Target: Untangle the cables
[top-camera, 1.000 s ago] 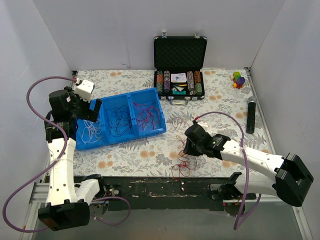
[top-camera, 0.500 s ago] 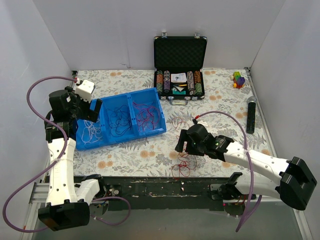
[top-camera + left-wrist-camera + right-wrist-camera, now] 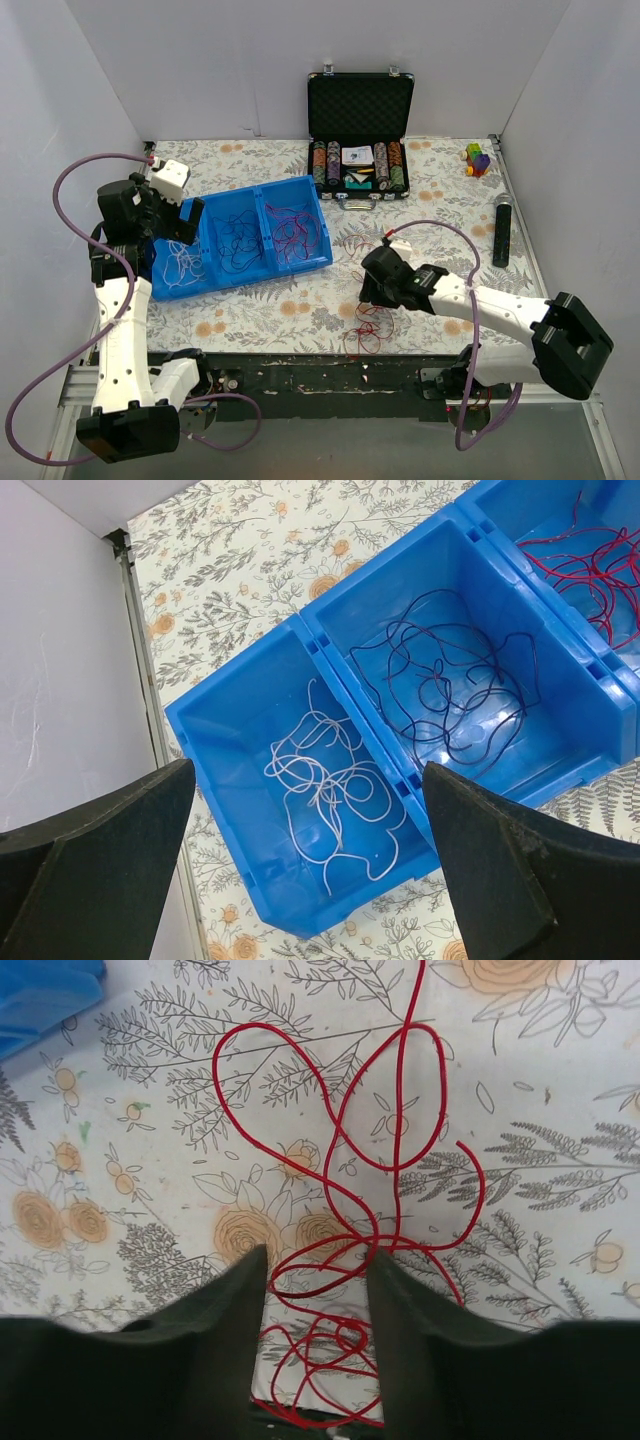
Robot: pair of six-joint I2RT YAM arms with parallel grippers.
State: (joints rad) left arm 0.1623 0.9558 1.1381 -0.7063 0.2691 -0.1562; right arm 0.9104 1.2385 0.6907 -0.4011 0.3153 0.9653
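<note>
A loose red cable [image 3: 368, 325] lies tangled on the floral table near its front edge. My right gripper [image 3: 370, 292] hovers just over it, open; in the right wrist view the gripper [image 3: 317, 1260] has red cable [image 3: 400, 1110] loops lying between and beyond its fingers, not pinched. A blue three-compartment tray [image 3: 318, 262] holds a white cable [image 3: 335, 780] on the left, a dark navy cable [image 3: 450, 690] in the middle and a magenta-red cable [image 3: 600, 570] on the right. My left gripper [image 3: 185, 220] hangs wide open and empty above the white cable's compartment.
An open black case of poker chips [image 3: 360, 150] stands at the back centre. Coloured toy blocks [image 3: 477, 158] sit at the back right and a black cylinder [image 3: 500, 230] lies by the right edge. White walls close in the left, right and back sides.
My right gripper has shifted a little to the left over the red cable and its forearm has swung inward. The left arm has not moved.
</note>
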